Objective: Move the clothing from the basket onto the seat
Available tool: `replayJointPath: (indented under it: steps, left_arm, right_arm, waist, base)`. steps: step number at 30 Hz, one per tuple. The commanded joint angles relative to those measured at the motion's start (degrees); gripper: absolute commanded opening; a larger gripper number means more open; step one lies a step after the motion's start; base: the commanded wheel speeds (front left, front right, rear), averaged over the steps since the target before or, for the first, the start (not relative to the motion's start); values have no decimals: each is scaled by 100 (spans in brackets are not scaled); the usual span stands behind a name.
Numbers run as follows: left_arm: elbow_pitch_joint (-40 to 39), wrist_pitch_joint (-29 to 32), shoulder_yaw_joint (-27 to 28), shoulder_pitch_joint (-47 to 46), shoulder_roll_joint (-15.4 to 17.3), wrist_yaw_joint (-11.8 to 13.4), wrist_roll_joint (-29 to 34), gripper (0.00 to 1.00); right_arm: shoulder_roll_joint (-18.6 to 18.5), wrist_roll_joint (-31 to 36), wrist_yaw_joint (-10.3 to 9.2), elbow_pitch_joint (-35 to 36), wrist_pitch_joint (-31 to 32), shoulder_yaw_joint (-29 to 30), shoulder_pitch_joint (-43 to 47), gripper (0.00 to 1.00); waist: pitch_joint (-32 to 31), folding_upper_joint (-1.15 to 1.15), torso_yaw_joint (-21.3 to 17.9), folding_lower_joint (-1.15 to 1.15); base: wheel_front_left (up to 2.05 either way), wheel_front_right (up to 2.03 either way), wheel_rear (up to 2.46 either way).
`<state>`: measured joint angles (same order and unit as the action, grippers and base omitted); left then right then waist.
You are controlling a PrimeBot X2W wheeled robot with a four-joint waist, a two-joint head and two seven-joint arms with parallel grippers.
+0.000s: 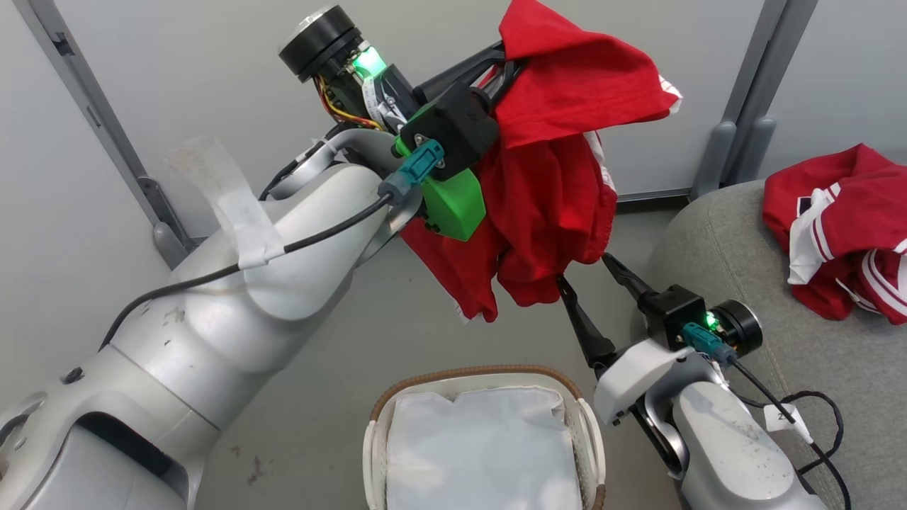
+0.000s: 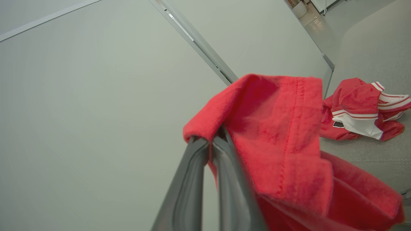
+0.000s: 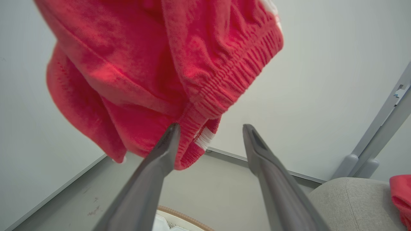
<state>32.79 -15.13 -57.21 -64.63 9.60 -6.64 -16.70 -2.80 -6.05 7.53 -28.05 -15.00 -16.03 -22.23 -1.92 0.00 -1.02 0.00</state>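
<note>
Shorts (image 1: 553, 177) hang high, clear of the basket (image 1: 482, 370), clenched in my left claw (image 2: 208, 138); my right claw (image 1: 582, 270) gapes empty beneath. I should close my right claw on the shorts' lower part before letting go with my left.

No legible text or labels.

Lab or office test bay staged as a living room: plain pale partition panels (image 1: 212, 57) on grey metal posts (image 1: 757, 92), bare scuffed grey floor (image 1: 397, 319), with a grey sofa (image 1: 730, 269) and a laundry basket (image 1: 482, 370) as domestic props.
</note>
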Motion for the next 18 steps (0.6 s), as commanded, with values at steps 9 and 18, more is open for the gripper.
replayJointPath:
  steps: [9, 18]
  left_arm:
    - [-261, 0, -25, 135, -45, -31, 0, 0]
    - [-288, -1, 60, 381, -31, -43, -212, 0]
  right_arm:
    - [-142, -304, -8, -1, -28, -583, -523, 100]
    - [-167, -227, -8, 310, -28, -557, -684, 36]
  waist:
    - [38, 0, 91, 0]
    - [58, 0, 89, 0]
  base:
    - [0, 0, 0]
    - [0, 0, 0]
